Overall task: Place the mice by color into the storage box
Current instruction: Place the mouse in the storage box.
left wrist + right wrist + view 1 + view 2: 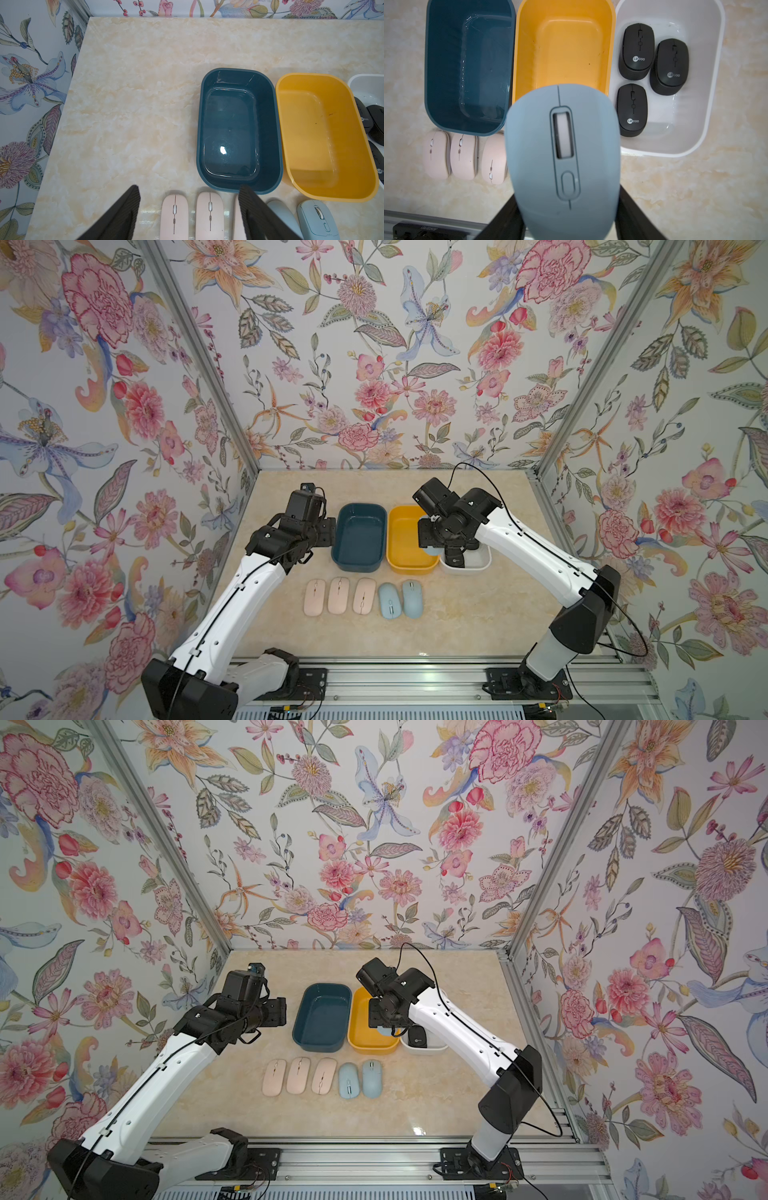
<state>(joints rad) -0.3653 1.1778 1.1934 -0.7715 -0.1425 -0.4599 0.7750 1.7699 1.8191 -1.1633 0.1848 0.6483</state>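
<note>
Between my right fingers [635, 220] sits a light blue mouse [562, 155], gripped across its width toward the tail. The fingers are closed on its flanks and the wheel end points out ahead of them. Its long axis runs the same way as the long side of the yellow box [564, 52]. The mouse hangs over that box's near end, close to the side that neighbours the white box [708, 83].

I judge the drop needs little more than a reach forward and down with the axis kept as it is. I should take care not to drift right, where three black mice [636, 49] already lie in the white box. The dark blue box [446, 62] stands empty just beside the yellow one, farther to my left.

My left fingers [122, 214] stand partly apart with nothing in them, poised beside the dark blue box. Three pink mice [340, 596] lie in a row on the surface [478, 614] in front of the boxes, nearer that arm. Two more light blue mice [390, 601] lie just beside them toward my right arm. All five have their long axes pointing at the boxes.
</note>
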